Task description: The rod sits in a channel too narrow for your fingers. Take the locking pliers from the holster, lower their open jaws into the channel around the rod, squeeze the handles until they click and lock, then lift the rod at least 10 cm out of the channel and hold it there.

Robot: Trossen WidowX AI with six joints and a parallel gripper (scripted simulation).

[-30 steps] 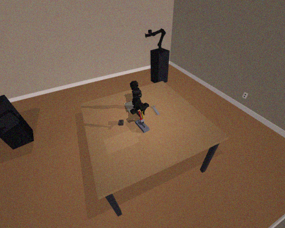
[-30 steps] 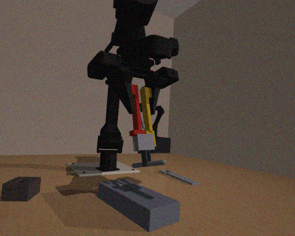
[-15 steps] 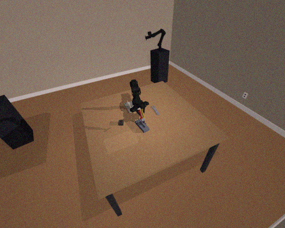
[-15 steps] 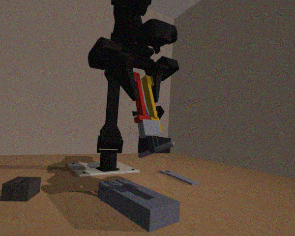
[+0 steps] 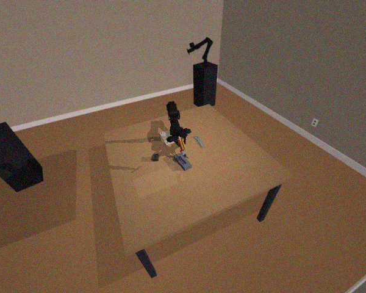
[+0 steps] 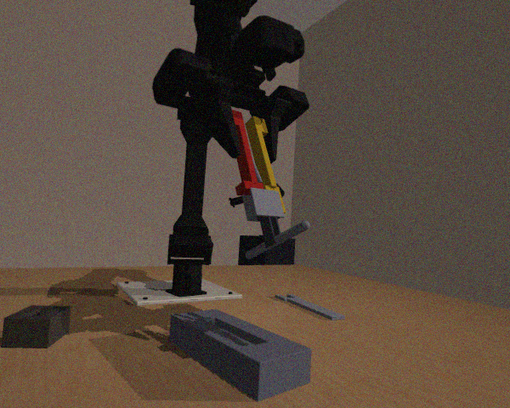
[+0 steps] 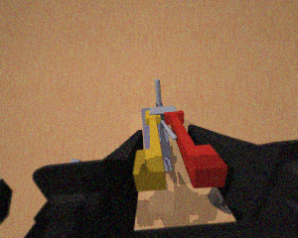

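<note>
your fingers (image 6: 256, 142) pinch the pliers (image 6: 267, 201) (image 7: 162, 110) by their red and yellow handles; the rod (image 6: 278, 240) (image 7: 158, 91) hangs tilted in their jaws, clear of the channel block's (image 5: 183, 161) (image 6: 240, 351) edges, with open air around it.

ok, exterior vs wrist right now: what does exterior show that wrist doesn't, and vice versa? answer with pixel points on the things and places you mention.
Only exterior: the rod (image 6: 294, 233) (image 7: 158, 91) pinched in the plier jaws, tilted and well above the channel block (image 6: 286, 351) (image 7: 146, 130); also the arm's white base plate (image 6: 134, 294).

Only wrist: the view down between the handles from the gripper's side, with the squared ends of the red handle (image 6: 246, 162) (image 7: 209, 166) and yellow handle (image 6: 263, 151) (image 7: 150, 171) nearest the camera.

Both: pliers held in the gripper (image 6: 255, 153) (image 7: 165, 131), rod out past them, block below.
</note>
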